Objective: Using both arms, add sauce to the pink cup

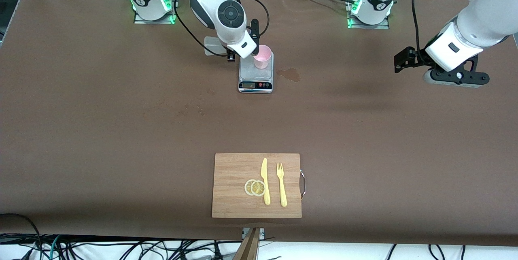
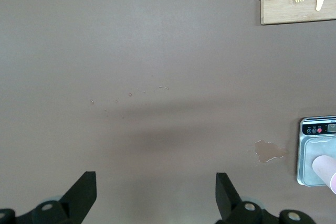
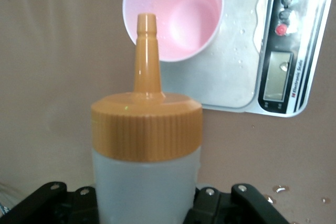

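The pink cup (image 1: 262, 56) (image 3: 173, 14) stands upright on the grey kitchen scale (image 1: 255, 75) (image 3: 247, 72), and its inside shows only pink. My right gripper (image 3: 146, 203) is shut on the sauce bottle (image 3: 144, 182), a translucent whitish body with an orange cap. The nozzle is tilted toward the cup, with its tip at the cup's rim. In the front view only the bottle's base (image 1: 212, 46) shows beside the right wrist. My left gripper (image 1: 401, 60) (image 2: 156, 182) hangs open and empty over bare table toward the left arm's end.
A wet patch (image 1: 290, 74) (image 2: 270, 150) lies on the table beside the scale. A wooden cutting board (image 1: 234, 171) (image 2: 278, 14) near the front edge carries a yellow knife (image 1: 265, 181), a fork (image 1: 281, 185) and lemon slices (image 1: 255, 187).
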Controlling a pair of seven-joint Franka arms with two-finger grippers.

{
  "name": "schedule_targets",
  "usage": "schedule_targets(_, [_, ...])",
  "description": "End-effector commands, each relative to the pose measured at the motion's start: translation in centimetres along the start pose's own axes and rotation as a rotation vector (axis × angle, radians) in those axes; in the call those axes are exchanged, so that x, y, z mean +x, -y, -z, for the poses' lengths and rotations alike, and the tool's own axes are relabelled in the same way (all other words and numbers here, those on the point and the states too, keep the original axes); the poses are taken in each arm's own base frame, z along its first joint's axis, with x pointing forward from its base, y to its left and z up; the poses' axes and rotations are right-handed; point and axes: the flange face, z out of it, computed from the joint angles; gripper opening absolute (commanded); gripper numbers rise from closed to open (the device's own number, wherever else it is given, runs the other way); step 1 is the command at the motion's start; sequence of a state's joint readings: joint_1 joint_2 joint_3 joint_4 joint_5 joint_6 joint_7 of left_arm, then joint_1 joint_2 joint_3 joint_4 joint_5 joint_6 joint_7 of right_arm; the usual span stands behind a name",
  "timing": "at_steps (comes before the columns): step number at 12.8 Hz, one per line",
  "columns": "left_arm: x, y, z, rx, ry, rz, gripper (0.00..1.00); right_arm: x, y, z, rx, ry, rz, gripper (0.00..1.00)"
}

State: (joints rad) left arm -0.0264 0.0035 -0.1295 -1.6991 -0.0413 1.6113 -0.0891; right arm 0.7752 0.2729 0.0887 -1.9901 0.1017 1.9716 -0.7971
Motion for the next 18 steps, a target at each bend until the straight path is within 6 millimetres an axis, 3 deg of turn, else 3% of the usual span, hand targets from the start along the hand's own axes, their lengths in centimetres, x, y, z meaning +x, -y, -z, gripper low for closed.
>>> schedule_targets(1, [0.0, 0.2, 0.4, 0.009, 0.003, -0.014, 1.00, 0.4, 0.3, 0.5, -0.018, 0.045, -0.019, 0.20])
schedule_targets(10, [0.0, 0.2, 0.4, 0.009, 0.003, -0.009, 1.00, 3.3, -0.8, 0.6, -0.049, 0.155, -0.035, 0.20])
schedule_targets(18, [0.0, 0.2, 0.4, 0.009, 0.003, -0.011, 1.00, 4.3, -0.7, 1.6, -0.083, 0.226, -0.003, 0.20])
